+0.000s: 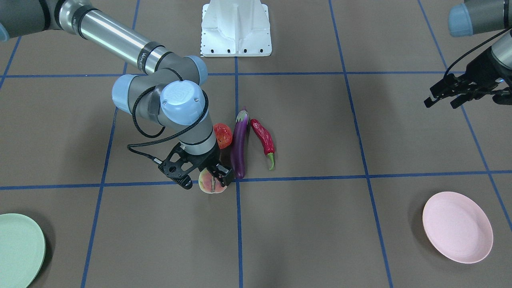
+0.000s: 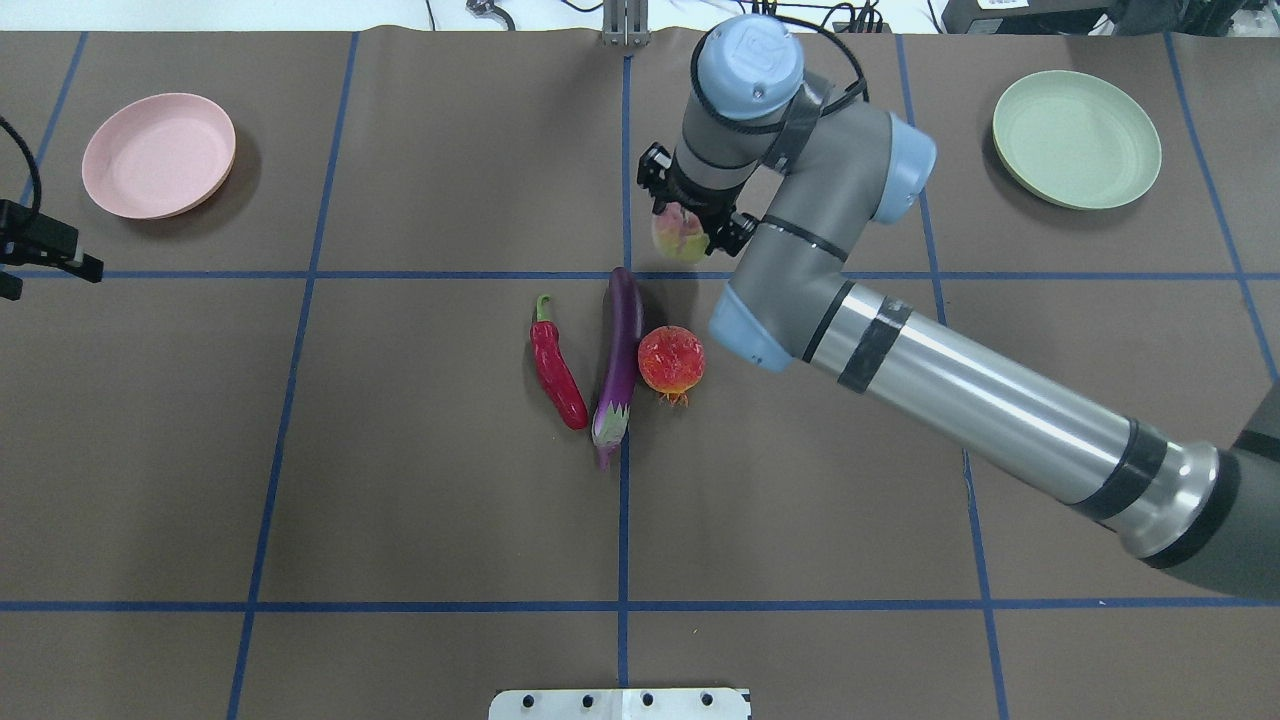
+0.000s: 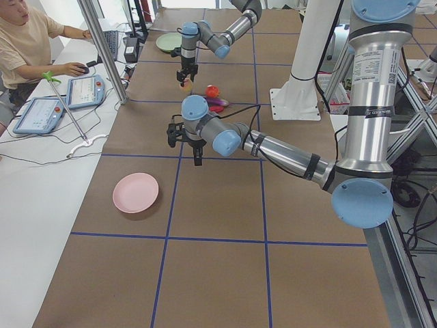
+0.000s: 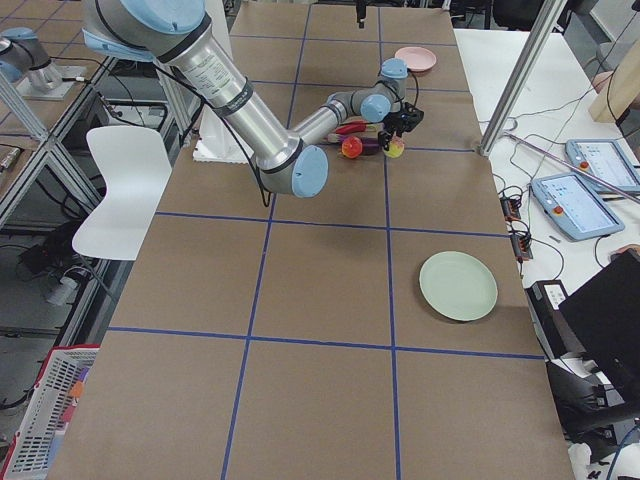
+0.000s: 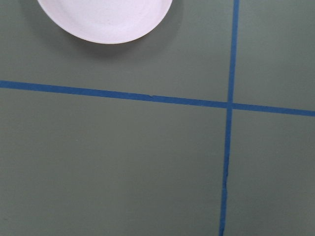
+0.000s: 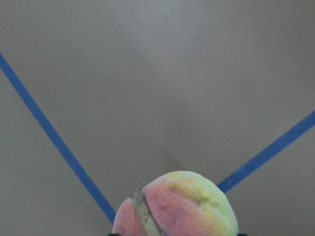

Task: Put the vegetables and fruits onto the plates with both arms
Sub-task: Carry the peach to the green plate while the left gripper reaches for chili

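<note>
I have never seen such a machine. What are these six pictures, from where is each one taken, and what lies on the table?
Two jointed silver-and-grey robot arms, the left arm and the right arm, stand at a brown table. Four fixed cameras look from above behind the robot, from the front, and from each table end; two small cameras sit on the wrists. The right pincer is shut on a pale yellow-green and pink peach, seen close up by its wrist camera. The left pincer is open and empty, off to the side; its wrist camera sees part of the pale pink round plate. On the table lie a long glossy purple eggplant, a wrinkled red chili pepper and a round red-orange pomegranate-like fruit. The pale mint green round plate is empty too.
</note>
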